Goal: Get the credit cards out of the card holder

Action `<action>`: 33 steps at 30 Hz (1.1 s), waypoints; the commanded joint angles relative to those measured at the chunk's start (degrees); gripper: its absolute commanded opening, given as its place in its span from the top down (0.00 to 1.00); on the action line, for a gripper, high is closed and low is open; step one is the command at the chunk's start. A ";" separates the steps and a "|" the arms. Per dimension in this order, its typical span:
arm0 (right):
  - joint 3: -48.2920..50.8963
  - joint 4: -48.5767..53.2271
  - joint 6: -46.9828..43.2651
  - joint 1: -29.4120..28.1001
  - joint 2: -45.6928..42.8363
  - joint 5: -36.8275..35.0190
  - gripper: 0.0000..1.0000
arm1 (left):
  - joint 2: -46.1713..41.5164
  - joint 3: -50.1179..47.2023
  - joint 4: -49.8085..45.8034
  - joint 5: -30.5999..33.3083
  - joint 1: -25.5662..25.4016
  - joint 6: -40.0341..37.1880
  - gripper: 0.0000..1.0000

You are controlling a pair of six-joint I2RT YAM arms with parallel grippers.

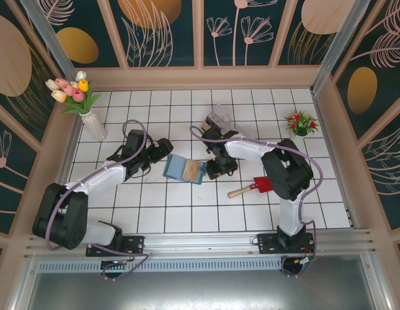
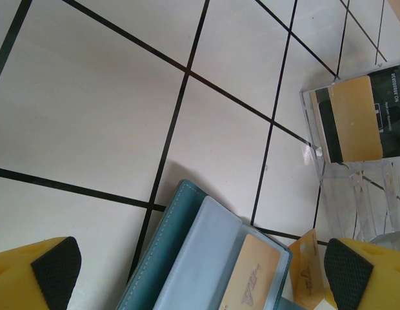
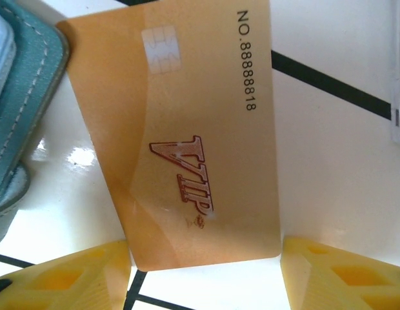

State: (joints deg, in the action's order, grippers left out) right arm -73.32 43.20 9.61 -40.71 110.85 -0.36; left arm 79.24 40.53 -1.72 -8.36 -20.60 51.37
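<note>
The slate-blue card holder (image 1: 177,168) lies open on the tiles, one tan card (image 2: 251,274) still in its clear sleeve. My right gripper (image 1: 216,170) is just right of it, shut on a second tan VIP card (image 3: 187,129). That card sits tilted outside the holder (image 3: 22,84), its side edges against both yellow fingers (image 3: 64,278). My left gripper (image 2: 200,281) is open just off the holder's (image 2: 180,258) back-left corner with nothing between its pads (image 2: 55,268). The held card (image 2: 308,271) shows beside the right pad. A dark card (image 2: 390,97) lies in the clear box.
The clear plastic box (image 1: 220,118) stands behind the right gripper and holds another tan card (image 2: 355,119). A red-bladed toy shovel (image 1: 251,187) lies to the right. A vase of tulips (image 1: 90,116) is at the back left and a small potted plant (image 1: 300,122) at the back right.
</note>
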 commanded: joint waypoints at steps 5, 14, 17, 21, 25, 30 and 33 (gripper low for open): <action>0.36 -0.49 -0.21 0.45 3.93 -0.77 0.44 | 0.21 0.07 -0.13 0.10 0.34 -1.23 0.02; -0.97 1.07 0.12 0.52 0.58 -1.31 0.43 | 0.39 0.35 -0.05 -0.26 0.33 -1.22 0.01; -1.10 1.75 0.28 0.56 -0.98 -1.46 0.43 | 0.65 0.52 0.12 -0.43 0.35 -1.27 0.01; -0.80 1.89 0.50 0.63 -2.39 -1.46 0.42 | 1.17 0.55 0.69 -1.28 0.36 -1.18 0.01; -0.92 1.81 0.58 0.81 -3.28 -0.83 0.42 | 1.77 0.65 1.43 -2.21 0.27 -0.87 0.02; -1.07 1.83 0.50 1.00 -4.20 -0.77 0.42 | 2.43 0.86 2.21 -3.51 0.29 -0.67 0.01; -1.06 1.74 0.35 1.24 -4.97 -0.75 0.42 | 3.13 0.94 3.58 -5.68 0.29 -0.59 0.01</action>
State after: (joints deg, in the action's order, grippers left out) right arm -74.00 43.97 9.54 -40.03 108.73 -0.60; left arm 81.30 40.53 -0.56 -11.40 -20.60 51.24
